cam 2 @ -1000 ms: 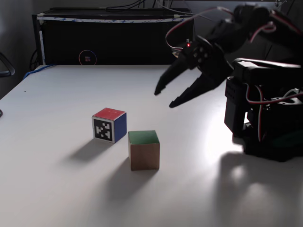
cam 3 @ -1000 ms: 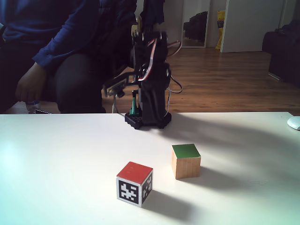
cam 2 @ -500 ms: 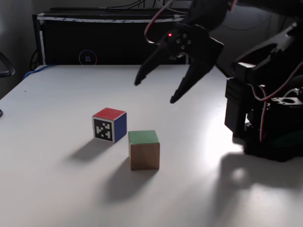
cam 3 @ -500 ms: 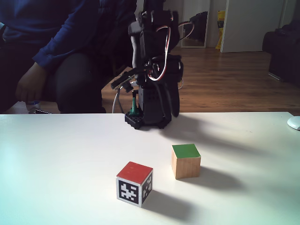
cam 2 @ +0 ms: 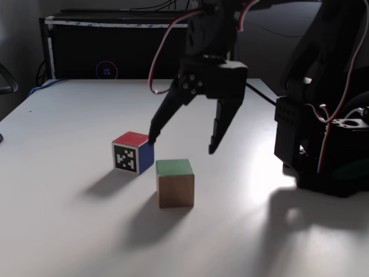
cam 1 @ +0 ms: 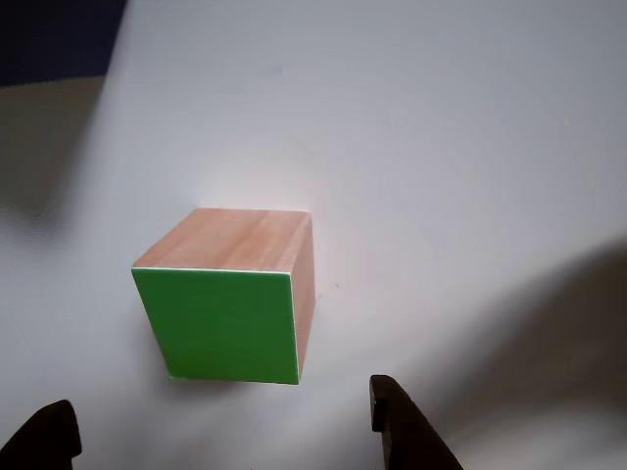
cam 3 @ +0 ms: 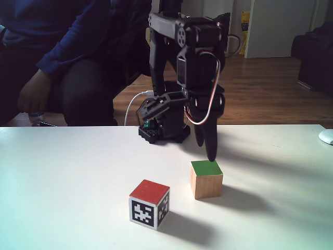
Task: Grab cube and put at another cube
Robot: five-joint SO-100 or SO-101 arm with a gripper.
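Observation:
The green-faced wooden cube (cam 1: 230, 294) (cam 2: 175, 183) (cam 3: 206, 179) rests on the white table. Just above and behind it hangs my gripper (cam 2: 182, 144) (cam 3: 210, 156), open wide, fingers pointing down and nothing between them. In the other view the two dark fingertips (cam 1: 397, 431) rise from the bottom edge, one on each side of the cube's width, with the gripper (cam 1: 217, 401) short of the cube. The second cube (cam 2: 134, 153) (cam 3: 150, 204) has a red top, a navy side and a black-and-white marker face. It stands close beside the green one, and one fingertip hovers near its upper corner.
The arm's black base (cam 2: 323, 150) (cam 3: 162, 130) stands at the table's edge. A long black box (cam 2: 132, 46) lines the table's far side in a fixed view. A seated person (cam 3: 62, 62) is behind the table. A white object (cam 3: 327, 136) lies at the right edge.
The arm has swung out from its base. The open gripper moved across the table to just over the green-faced cube. Neither cube has moved.

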